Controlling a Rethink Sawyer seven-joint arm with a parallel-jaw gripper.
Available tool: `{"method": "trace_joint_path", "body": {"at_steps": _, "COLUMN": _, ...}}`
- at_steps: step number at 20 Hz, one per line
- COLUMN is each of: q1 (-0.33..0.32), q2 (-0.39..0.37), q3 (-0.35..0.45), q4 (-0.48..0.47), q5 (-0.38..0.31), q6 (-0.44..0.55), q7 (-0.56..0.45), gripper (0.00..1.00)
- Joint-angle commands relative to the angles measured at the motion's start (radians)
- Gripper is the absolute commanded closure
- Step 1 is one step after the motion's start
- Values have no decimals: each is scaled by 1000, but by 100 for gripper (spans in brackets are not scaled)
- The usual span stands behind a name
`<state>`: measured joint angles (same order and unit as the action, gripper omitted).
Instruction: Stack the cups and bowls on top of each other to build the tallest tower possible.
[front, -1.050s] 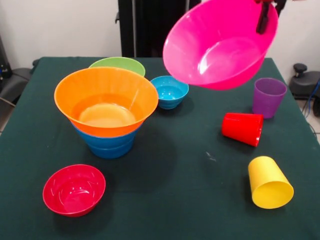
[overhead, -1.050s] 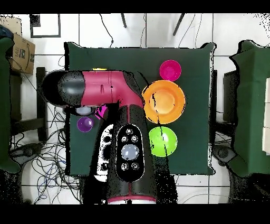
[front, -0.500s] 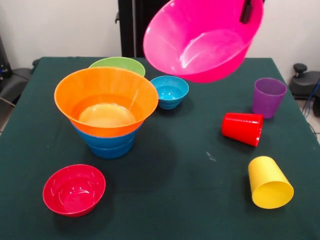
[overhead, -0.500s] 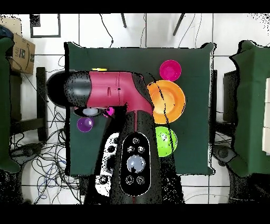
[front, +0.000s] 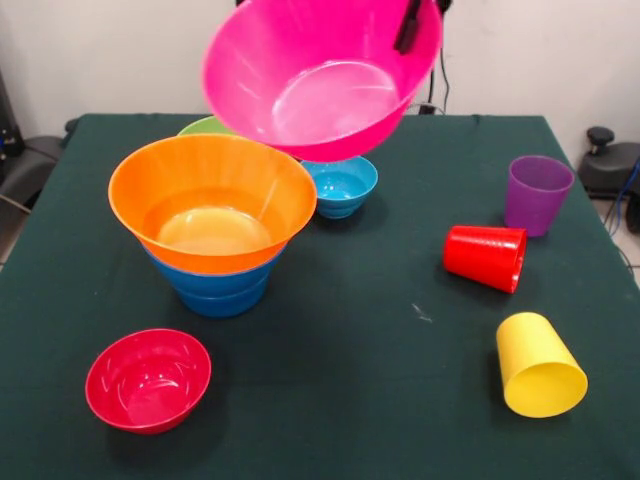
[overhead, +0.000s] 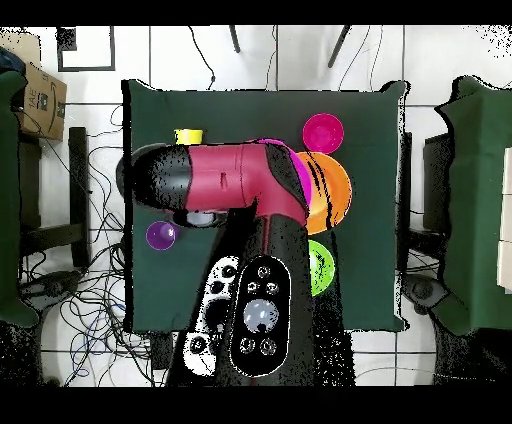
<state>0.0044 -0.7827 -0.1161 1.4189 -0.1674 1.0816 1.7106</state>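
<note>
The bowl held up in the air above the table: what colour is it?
Pink. The bowl shows best in the front view, tilted and lifted above the table.

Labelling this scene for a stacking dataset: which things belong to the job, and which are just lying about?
Job: pink bowl held by end effector; orange bowl on blue bowls; green bowl; light-blue bowl; red bowl; purple cup, red cup, yellow cup.

Lying about: cardboard box, floor cables.

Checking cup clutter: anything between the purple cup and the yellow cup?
Front view: the red cup, on its side, lies between the upright purple cup and the tipped yellow cup.
</note>
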Motion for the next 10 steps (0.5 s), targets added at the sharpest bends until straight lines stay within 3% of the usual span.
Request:
{"method": "trace_joint_path", "body": {"at_steps": 1, "q1": 25, "q2": 58, "q3": -20, "q4": -30, "q5": -137, "q6": -74, "q7": 107, "gripper": 100}}
{"method": "trace_joint_path", "body": {"at_steps": 10, "q1": 47, "q2": 79, "q3": -59, "q4": -50, "q5": -179, "q6": -129, "q7": 140, "gripper": 100}}
